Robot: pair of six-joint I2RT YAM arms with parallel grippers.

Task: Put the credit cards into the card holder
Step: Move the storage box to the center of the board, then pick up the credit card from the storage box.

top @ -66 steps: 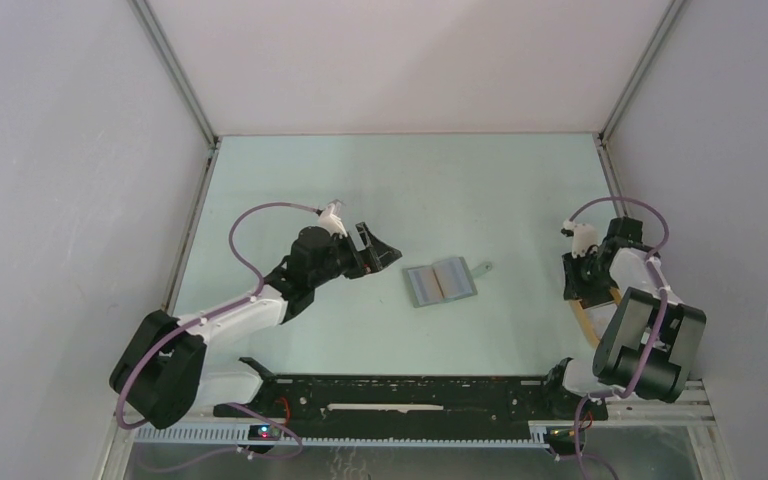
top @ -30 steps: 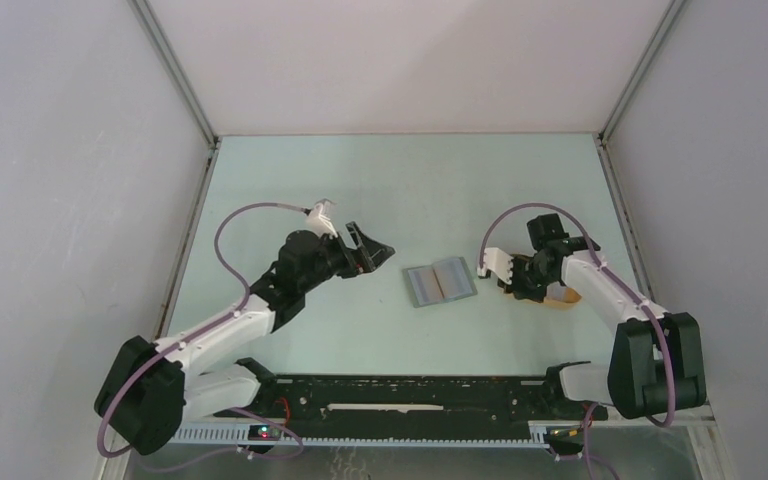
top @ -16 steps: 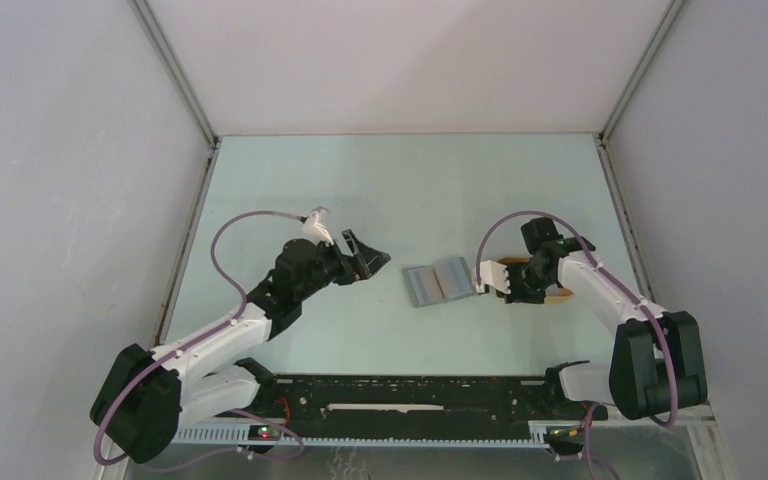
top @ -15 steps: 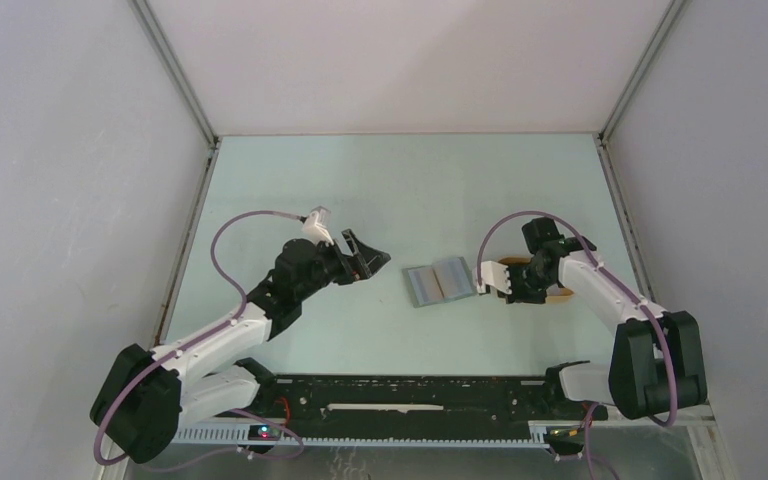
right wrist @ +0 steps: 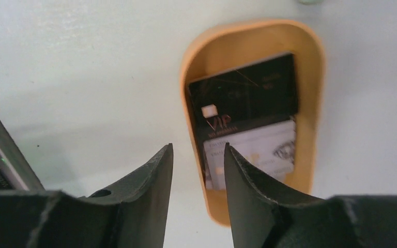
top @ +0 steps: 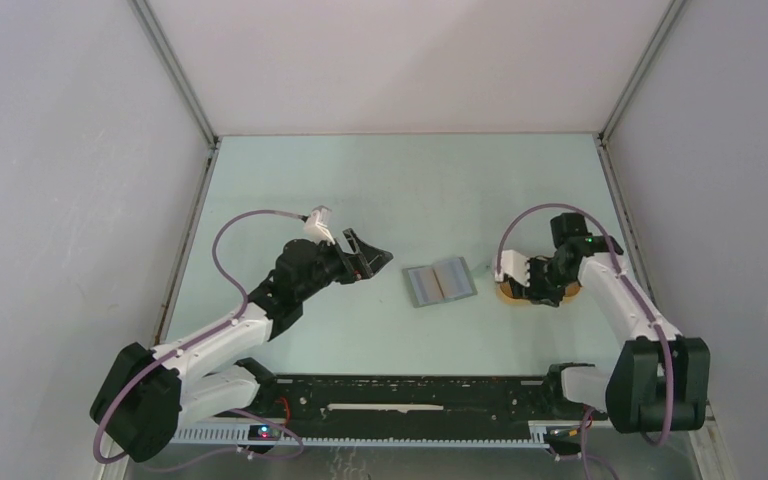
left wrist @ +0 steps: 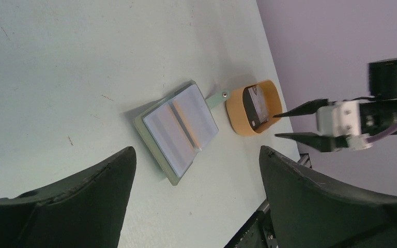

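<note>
Tan-yellow plastic, the oval tray (right wrist: 248,42) held the credit cards (right wrist: 243,98), a black card atop a pale one. It sat just beside the card holder (top: 440,282), which lay open on the table (top: 360,180). The right gripper (right wrist: 197,152) hung over the tray, jaws parted and empty. The left gripper (top: 372,252) stood spread wide, apart from the holder. Picking a card seemed the step in hand. The next move would call for lowering and pinching the black card's edge.
</note>
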